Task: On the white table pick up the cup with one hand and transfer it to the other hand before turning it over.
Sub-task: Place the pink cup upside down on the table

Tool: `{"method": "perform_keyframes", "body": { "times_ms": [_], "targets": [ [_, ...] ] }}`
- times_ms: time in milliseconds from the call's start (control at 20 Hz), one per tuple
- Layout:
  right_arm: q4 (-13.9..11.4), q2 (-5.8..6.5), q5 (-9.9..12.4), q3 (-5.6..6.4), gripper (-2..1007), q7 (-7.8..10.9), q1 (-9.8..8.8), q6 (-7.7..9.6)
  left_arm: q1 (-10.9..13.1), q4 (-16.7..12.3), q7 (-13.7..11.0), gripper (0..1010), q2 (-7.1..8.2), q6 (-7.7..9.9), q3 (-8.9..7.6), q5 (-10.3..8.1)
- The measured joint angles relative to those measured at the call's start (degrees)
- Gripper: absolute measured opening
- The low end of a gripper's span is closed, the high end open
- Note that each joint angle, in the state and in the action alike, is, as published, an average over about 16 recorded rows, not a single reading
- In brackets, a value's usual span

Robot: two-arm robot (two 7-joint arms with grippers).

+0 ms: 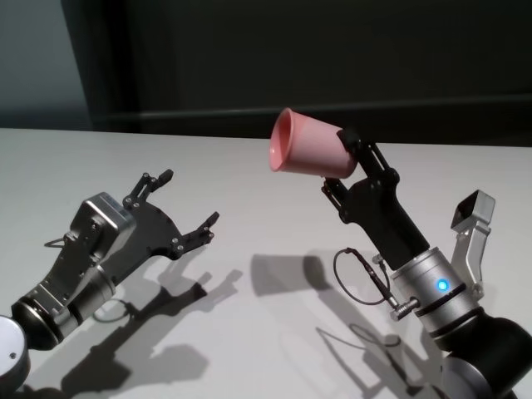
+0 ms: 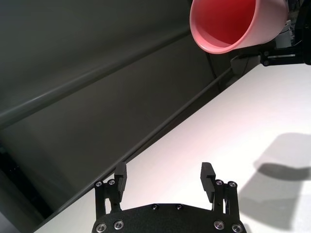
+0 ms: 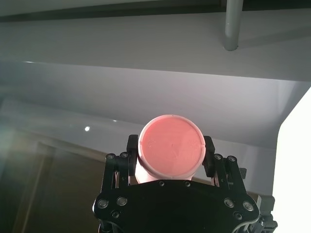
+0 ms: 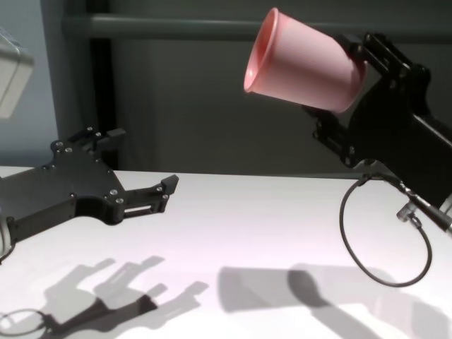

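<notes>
The pink cup [image 1: 306, 146] is up in the air above the white counter [image 1: 266, 191]. The right hand [image 1: 342, 165] pinches it near its closed bottom end. The cup lies tipped on its side, with its open mouth pointing toward the left hand [image 1: 184, 204].

The left hand is held in the air, lower than the cup and well apart from it. Its fingers are spread wide and hold nothing.

The cup looks like thin, smooth plastic, so it is probably light and a bit slippery. It may bend if squeezed too hard, but it should not break easily. It is round, wider at the mouth than at the bottom, with a little lip that turns out at the rim.

The left hand could best take it around the bare middle of its side, between the rim and the right hand's fingers [image 3: 209, 156].

The counter is flat, plain and dull white. Both hands are black plates with shiny screw heads.
</notes>
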Motion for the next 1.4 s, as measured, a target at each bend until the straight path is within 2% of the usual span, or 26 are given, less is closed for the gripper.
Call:
{"method": "perform_keyframes", "body": {
  "times_ms": [350, 750, 1100, 1400],
  "targets": [
    [-1.12, 0.83, -0.57, 0.11, 751, -0.87, -0.64, -2.49, 0.02, -0.03, 0.06, 1001, 0.0, 0.04, 0.0, -0.01],
    [-4.59, 3.11, -3.77, 0.48, 751, -3.53, -2.09, -8.25, 0.04, -0.06, 0.09, 1001, 0.0, 0.07, 0.0, -0.03],
    [-8.94, 6.0, -9.28, 0.78, 751, -8.26, -3.29, -14.17, 0.04, -0.08, 0.1, 1001, 0.0, 0.09, 0.0, -0.04],
    [-12.86, 8.93, -15.67, 0.23, 751, -14.7, -3.74, -18.19, 0.04, -0.08, 0.1, 1001, 0.0, 0.09, 0.0, -0.05]
  ]
}}
